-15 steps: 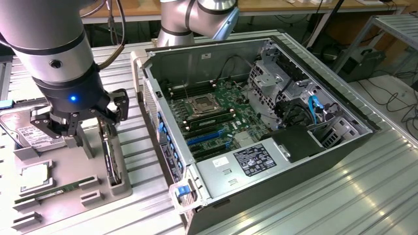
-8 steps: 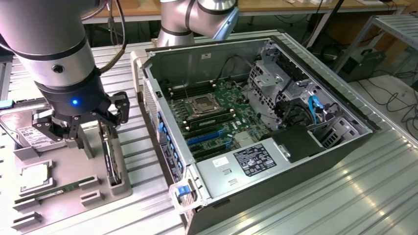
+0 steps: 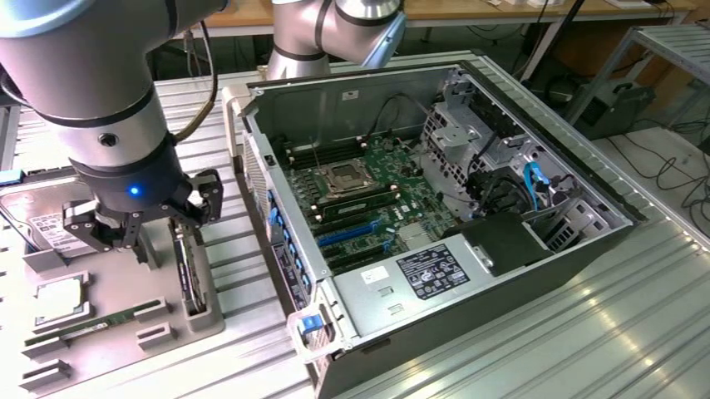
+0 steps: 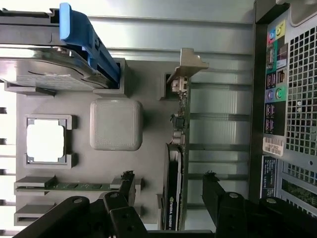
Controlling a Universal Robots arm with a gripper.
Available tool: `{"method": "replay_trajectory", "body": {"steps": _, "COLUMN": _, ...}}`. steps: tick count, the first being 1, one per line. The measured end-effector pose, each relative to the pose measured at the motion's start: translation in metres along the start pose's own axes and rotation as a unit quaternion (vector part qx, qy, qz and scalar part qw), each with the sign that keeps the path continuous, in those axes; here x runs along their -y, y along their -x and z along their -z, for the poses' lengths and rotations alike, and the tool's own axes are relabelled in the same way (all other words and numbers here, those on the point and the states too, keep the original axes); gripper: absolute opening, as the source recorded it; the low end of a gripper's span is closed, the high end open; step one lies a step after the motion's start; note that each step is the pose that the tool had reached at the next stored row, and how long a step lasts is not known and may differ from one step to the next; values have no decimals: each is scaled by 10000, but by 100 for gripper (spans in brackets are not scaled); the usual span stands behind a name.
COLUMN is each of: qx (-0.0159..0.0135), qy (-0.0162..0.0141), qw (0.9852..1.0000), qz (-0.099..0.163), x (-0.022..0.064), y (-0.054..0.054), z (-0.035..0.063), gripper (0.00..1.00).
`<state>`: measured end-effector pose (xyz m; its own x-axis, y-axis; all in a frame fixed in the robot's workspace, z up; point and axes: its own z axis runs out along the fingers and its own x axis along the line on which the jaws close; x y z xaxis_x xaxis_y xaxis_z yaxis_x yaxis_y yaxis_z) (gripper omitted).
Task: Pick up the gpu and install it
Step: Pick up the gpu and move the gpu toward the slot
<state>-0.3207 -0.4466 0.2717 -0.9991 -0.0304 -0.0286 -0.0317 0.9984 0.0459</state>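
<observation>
While the spread gripper [image 4: 168, 181] hovers over the gpu [image 4: 177, 144] in its tray [image 4: 153, 114], pickup seems pending; jaws must straddle it.

In the exterior view the arm [image 3: 95, 100] runs out past the top edge. Its gripper [image 3: 142, 231] covers one end of the gpu [image 3: 191, 278], which stands on edge in the tray [image 3: 111, 283], so fan and bracket cannot be made out. The hard drive [image 3: 42, 231] is cut by the exterior view's left edge and sits partly behind the gripper. Print on the power supply label [image 3: 433, 272] is too small to read. In the wrist view the gpu shows edge-on, both faces hidden, and one end leaves the picture between the fingers [image 4: 124, 198]. One finger covers an end of the memory stick [image 4: 79, 187]. The processor [image 4: 45, 141] is washed out white. The computer case [image 4: 292, 99] is cut by the picture's edge.
</observation>
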Motion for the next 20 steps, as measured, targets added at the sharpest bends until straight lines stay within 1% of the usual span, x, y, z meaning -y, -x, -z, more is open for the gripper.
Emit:
{"method": "replay_trajectory", "body": {"steps": 4, "qx": 1, "qy": -1, "qw": 10000, "qz": -19, "x": 18, "y": -2, "z": -71, "gripper": 66}}
{"method": "replay_trajectory", "body": {"steps": 11, "qx": -2, "qy": -1, "qw": 10000, "qz": -19, "x": 20, "y": 1, "z": -100, "gripper": 66}}
{"method": "replay_trajectory", "body": {"steps": 16, "qx": -3, "qy": -2, "qw": 10000, "qz": -24, "x": 31, "y": 1, "z": -140, "gripper": 66}}
{"method": "replay_trajectory", "body": {"steps": 20, "qx": -2, "qy": -2, "qw": 10000, "qz": -42, "x": 45, "y": -1, "z": -191, "gripper": 66}}
